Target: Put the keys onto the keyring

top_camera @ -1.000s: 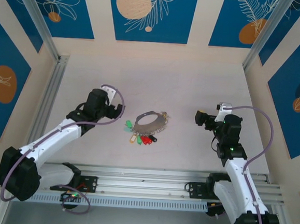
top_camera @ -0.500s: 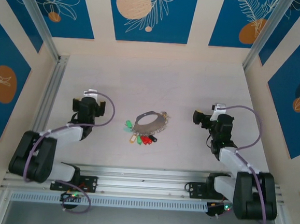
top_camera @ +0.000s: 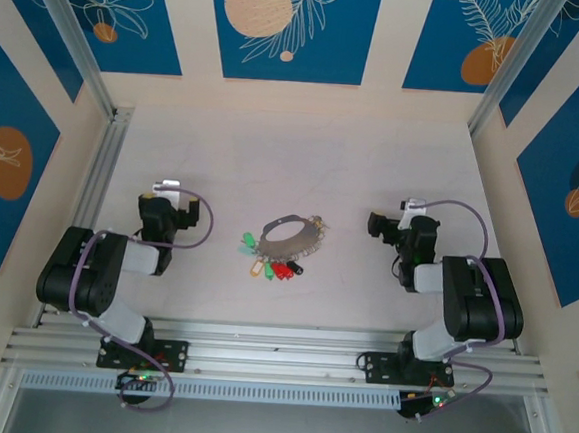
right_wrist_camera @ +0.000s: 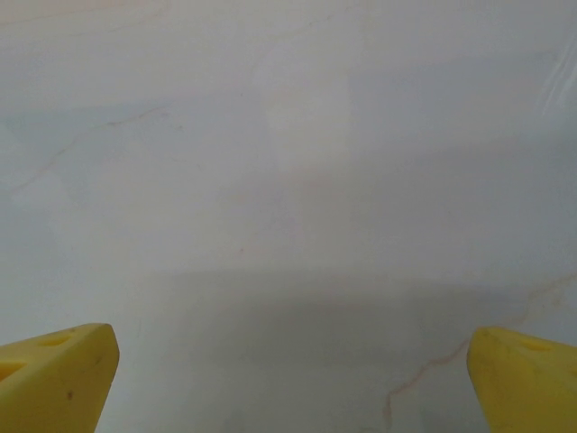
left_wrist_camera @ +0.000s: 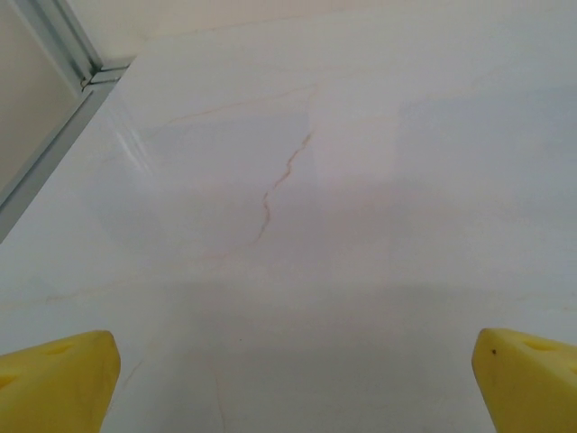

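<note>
The keyring (top_camera: 287, 223), a thin silvery oval loop, lies flat at the table's middle. The keys (top_camera: 272, 263) fan out along its near side, with green, yellow and red tags at the front left. Whether they are threaded on the loop is too small to tell. My left gripper (top_camera: 164, 207) sits well to the left of them with its arm folded back. My right gripper (top_camera: 389, 227) sits about as far to the right. In both wrist views the yellow fingertips (left_wrist_camera: 59, 379) (right_wrist_camera: 54, 374) stand wide apart over bare table, so both grippers (left_wrist_camera: 293, 365) (right_wrist_camera: 290, 365) are open with nothing between them.
An aluminium rail (top_camera: 91, 191) runs along the table's left edge and shows in the left wrist view's corner (left_wrist_camera: 50, 135). Another rail (top_camera: 290, 342) crosses the near edge at the arm bases. Blue patterned walls (top_camera: 284, 26) enclose the table.
Both arms have folded back toward their bases. The left gripper drew leftward, away from the keys; the right shifted slightly. Keys and keyring have not moved.
</note>
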### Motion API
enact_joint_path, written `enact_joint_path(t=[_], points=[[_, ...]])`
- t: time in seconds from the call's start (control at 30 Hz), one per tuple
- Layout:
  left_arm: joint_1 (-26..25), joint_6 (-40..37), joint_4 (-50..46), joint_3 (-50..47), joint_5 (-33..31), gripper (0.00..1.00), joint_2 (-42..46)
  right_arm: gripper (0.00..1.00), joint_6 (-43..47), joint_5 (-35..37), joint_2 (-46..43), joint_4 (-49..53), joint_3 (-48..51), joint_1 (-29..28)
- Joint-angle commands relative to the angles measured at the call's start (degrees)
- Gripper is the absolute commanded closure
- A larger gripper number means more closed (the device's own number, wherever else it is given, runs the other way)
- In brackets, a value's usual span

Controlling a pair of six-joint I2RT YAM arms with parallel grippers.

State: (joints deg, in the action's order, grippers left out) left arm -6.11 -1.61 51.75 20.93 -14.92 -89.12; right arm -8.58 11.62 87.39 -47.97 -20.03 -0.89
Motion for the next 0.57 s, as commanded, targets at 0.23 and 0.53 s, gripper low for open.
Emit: enact_joint_path(t=[0.23, 0.53], points=[[0.6, 0.4, 3.9, -0.5, 1.8, 0.00, -0.3, 0.01, 0.8, 1.9, -0.1, -0.6, -2.6, -0.2], [0.6, 0.2, 3.7, -0.4, 2.1, 0.00, -0.4, 0.01, 0.9, 2.0, -0.3, -0.6, -2.5, -0.3]])
